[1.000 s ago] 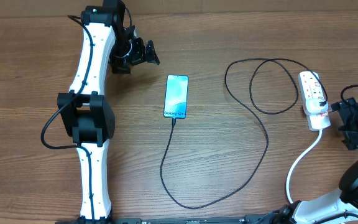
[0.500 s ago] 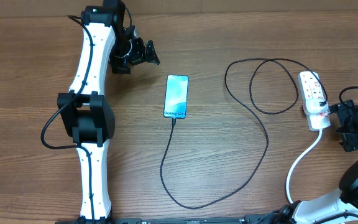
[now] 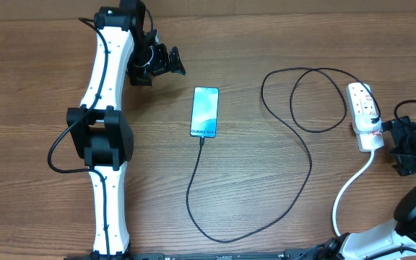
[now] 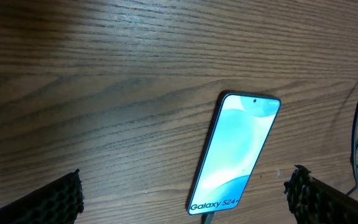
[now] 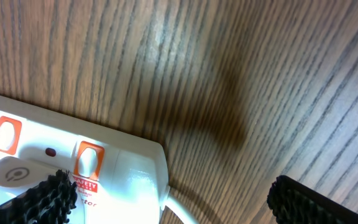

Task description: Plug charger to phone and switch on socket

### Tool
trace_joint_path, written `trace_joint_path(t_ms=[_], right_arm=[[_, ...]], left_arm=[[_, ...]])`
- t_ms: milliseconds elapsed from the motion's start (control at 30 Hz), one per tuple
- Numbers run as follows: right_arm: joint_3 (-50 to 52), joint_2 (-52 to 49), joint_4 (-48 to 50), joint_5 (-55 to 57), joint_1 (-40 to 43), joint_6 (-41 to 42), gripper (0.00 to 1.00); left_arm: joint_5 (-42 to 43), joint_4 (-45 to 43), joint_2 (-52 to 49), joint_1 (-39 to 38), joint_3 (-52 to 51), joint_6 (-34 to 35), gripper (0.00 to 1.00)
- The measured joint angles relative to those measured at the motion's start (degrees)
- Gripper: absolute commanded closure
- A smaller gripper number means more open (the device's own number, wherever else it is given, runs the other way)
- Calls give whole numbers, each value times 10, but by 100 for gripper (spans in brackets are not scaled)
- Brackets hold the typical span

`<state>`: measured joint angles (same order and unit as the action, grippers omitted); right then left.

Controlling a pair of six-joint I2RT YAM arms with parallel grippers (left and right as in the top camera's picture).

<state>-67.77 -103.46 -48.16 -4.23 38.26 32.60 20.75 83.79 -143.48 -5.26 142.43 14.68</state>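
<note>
Against a second ago: right gripper (image 3: 399,144) a shade lower in the overhead view, nudged toward the near table edge. Nothing else moved: phone (image 3: 204,111), charger (image 3: 305,155), socket (image 3: 365,115) and left gripper (image 3: 170,63) all where they were

Left gripper: spread wide, pads (image 4: 55,199) at the two lower corners of the left wrist view, nothing pinched. Hanging up and to the left of the phone in the overhead view, apart from it

Right gripper: spread wide as well, gripping nothing. Just beside the right flank of the socket at its near end; contact not discernible

Phone: flat on the table (image 3: 266,43), screen up, lit cyan, about mid-table. Long axis running far to near with a slight lean. "Galaxy S24" end toward the near edge, camera-hole end toward the far edge

Charger: tip meeting the phone's near short edge (image 3: 202,139); fully seated or not, cannot tell. From there down toward the near edge, round in a wide bend, up to the right, then a closed loop left of the socket

Socket: at the right side of the table, long axis also far to near, slightly tilted. White cord (image 3: 349,189) leaving its near end, curving down and left. Red switches (image 5: 87,158) in the right wrist view; on or off, cannot tell
</note>
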Motion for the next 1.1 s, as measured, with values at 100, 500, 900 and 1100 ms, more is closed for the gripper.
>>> trace_joint_path(t_ms=[100,500,900,1100], right_arm=[[9,0,21,0,0,0,0],[44,0,51,-16,0,0,0],[46,0,75,-13,0,-1,0],[46,0,75,-13,0,0,0]], left_arm=[[0,0,0,0,0,0,0],[0,0,0,0,0,0,0],[0,0,0,0,0,0,0],[0,0,0,0,0,0,0]])
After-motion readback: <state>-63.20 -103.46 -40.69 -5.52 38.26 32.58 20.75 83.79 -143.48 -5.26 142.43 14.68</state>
